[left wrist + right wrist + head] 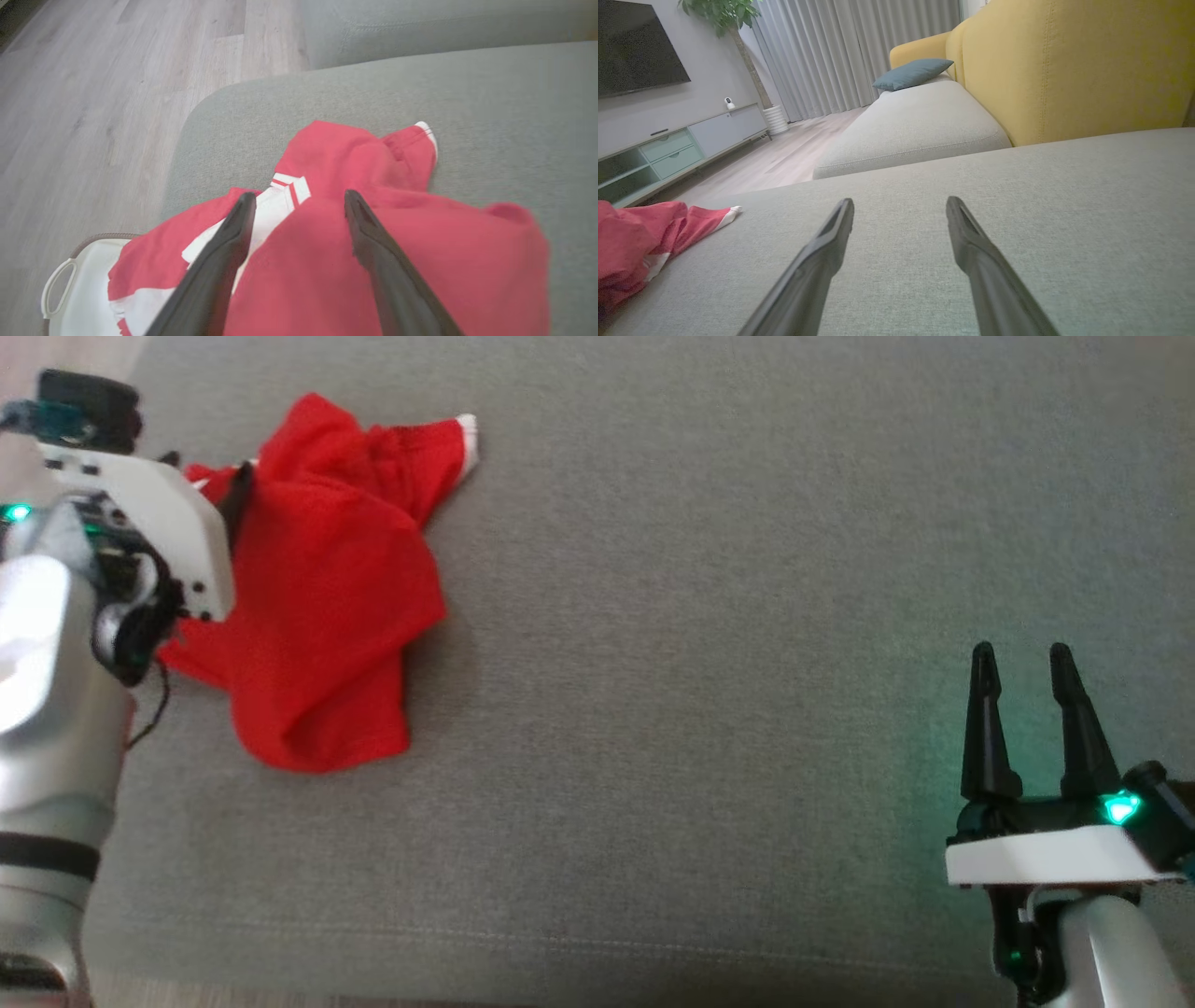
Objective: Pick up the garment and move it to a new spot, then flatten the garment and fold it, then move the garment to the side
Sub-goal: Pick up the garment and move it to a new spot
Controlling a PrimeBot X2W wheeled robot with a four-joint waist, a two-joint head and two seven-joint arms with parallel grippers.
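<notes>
Garment [327,588]: red with white stripes, crumpled at the left end of the grey seat [747,616], one edge over a white basket [56,289].
Left gripper [299,200]: fingers spread wide over the garment, gripping nothing.
Right gripper [1022,658]: fingers apart, empty, well apart from the garment.
Progress: judged from the crumpled heap, pickup not yet made; moving, flattening, folding and setting aside all remain.
Writing: none legible.
</notes>
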